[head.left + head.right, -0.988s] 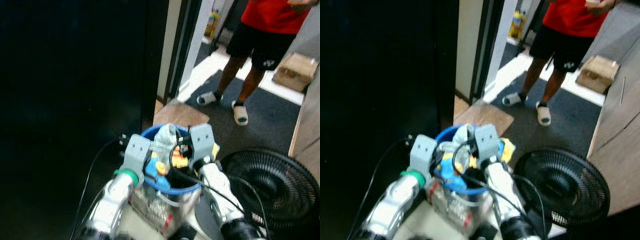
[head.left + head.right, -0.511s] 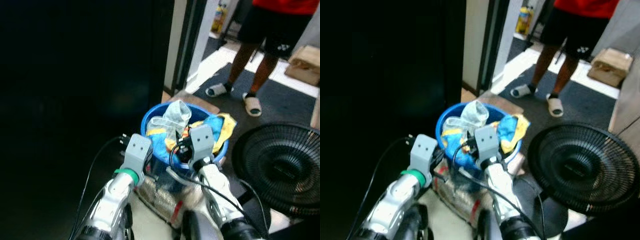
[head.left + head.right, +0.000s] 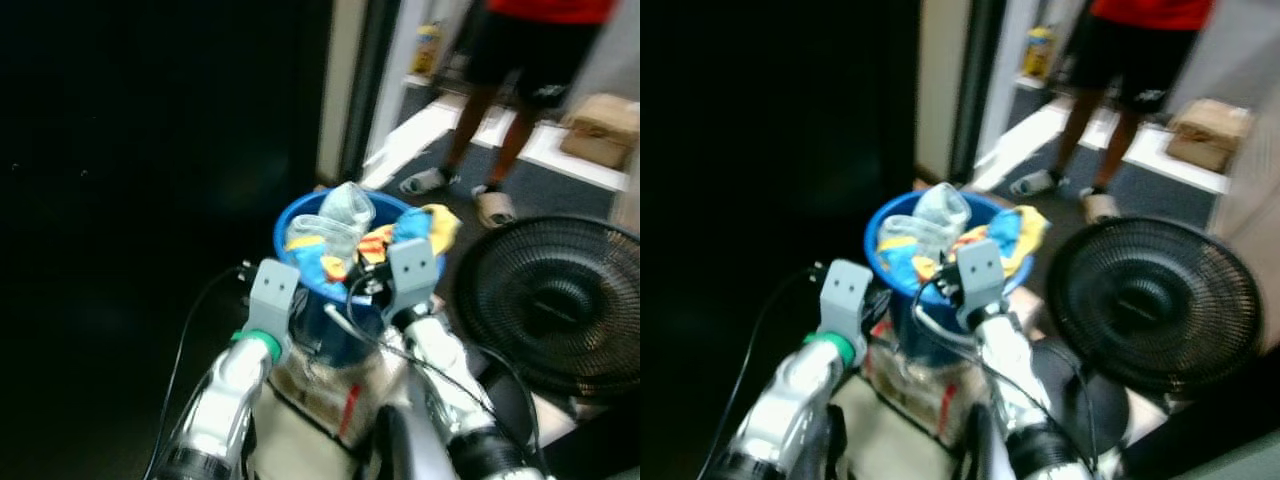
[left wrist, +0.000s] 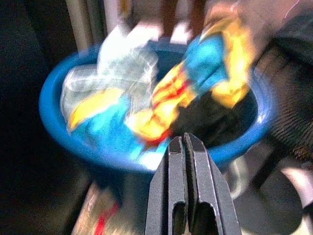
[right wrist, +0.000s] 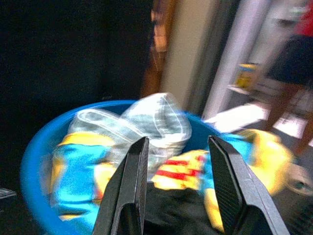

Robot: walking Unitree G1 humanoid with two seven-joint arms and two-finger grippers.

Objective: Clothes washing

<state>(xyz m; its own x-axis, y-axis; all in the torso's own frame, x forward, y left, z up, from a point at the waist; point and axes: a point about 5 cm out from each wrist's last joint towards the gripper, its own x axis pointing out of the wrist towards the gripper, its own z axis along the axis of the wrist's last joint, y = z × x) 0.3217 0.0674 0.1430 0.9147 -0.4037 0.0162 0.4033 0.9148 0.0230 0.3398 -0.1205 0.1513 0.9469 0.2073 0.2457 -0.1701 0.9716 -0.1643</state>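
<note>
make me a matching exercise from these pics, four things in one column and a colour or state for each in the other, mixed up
Things:
1. round plastic basin holding clothes
2. round floor fan
3. left gripper
4. right gripper

Colour or state:
a. fingers open
b. blue
c. fingers shut
d. black grille

Pairs: 1-b, 2-d, 3-c, 4-a

Left half near black; daylight enters through doorway (image 3: 400, 90) ahead; all views motion-blurred, perhaps from walking.
</note>
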